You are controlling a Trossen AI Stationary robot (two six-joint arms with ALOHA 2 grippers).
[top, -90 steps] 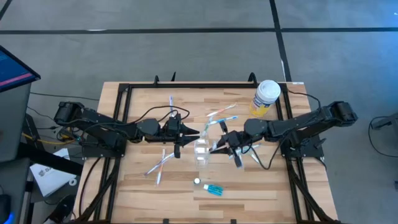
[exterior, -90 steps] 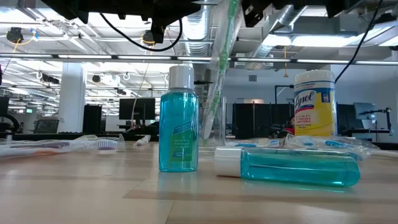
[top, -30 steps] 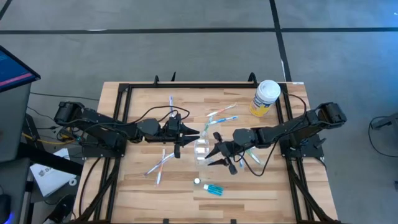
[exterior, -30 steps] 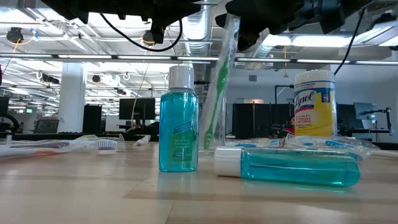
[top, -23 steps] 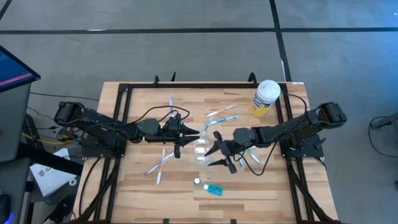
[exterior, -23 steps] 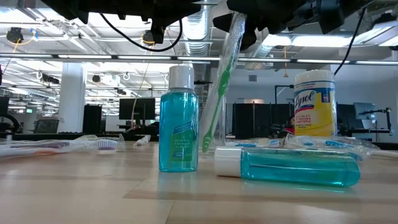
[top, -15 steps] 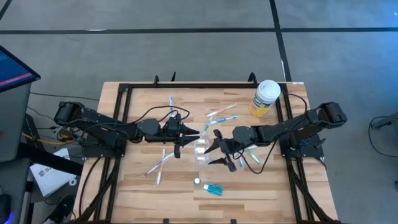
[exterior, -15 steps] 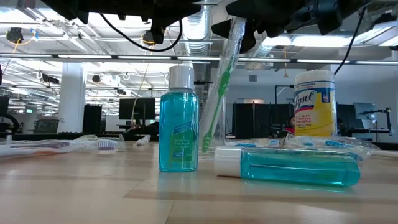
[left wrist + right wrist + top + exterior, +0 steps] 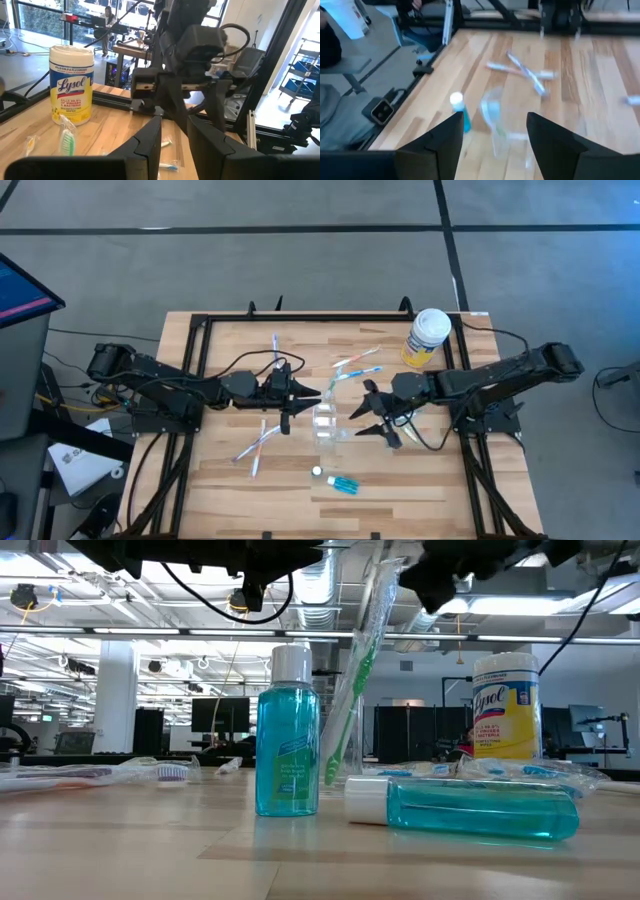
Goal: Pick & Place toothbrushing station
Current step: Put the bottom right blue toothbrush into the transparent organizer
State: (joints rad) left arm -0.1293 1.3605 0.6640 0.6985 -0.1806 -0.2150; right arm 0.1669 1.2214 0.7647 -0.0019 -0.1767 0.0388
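Because the table (image 9: 220, 480) holds loose brushes on both sides, you should note which arm sits nearer each. Your right gripper (image 9: 377, 418), jaws spread wide and empty, hangs just beside the clear tumbler (image 9: 326, 423), where a green toothbrush (image 9: 350, 690) leans, head down, long axis near upright. Your left gripper (image 9: 300, 402), fingers narrowly apart, holds nothing visible; white brushes (image 9: 258, 442) lie nearest it, angled diagonally.
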